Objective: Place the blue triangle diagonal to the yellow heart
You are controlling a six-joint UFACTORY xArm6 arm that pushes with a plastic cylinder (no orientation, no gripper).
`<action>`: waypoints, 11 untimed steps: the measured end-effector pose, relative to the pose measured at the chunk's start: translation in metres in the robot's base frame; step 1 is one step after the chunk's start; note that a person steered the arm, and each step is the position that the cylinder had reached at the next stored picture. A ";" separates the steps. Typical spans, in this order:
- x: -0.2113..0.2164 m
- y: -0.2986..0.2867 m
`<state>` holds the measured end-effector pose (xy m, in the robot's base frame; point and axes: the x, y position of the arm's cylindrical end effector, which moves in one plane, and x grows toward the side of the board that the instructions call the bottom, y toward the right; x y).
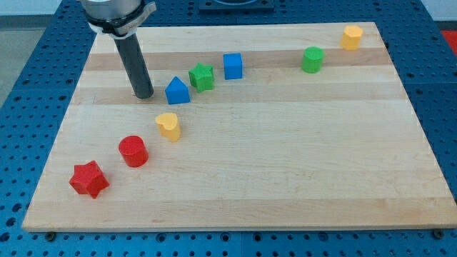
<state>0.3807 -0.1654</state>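
Note:
The blue triangle [177, 91] sits on the wooden board [285, 164] at upper left of centre. The yellow heart [168, 126] lies just below it, slightly to the view's left. My tip [143, 94] rests on the board just left of the blue triangle, a small gap away, and above-left of the yellow heart. The dark rod rises from the tip toward the view's top left.
A green star [202, 76] and a blue cube [233, 66] stand right of the triangle. A green cylinder [312, 60] and a yellow block [350, 36] are at the top right. A red cylinder [133, 151] and a red star [89, 178] are at the lower left.

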 end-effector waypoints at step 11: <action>0.007 0.104</action>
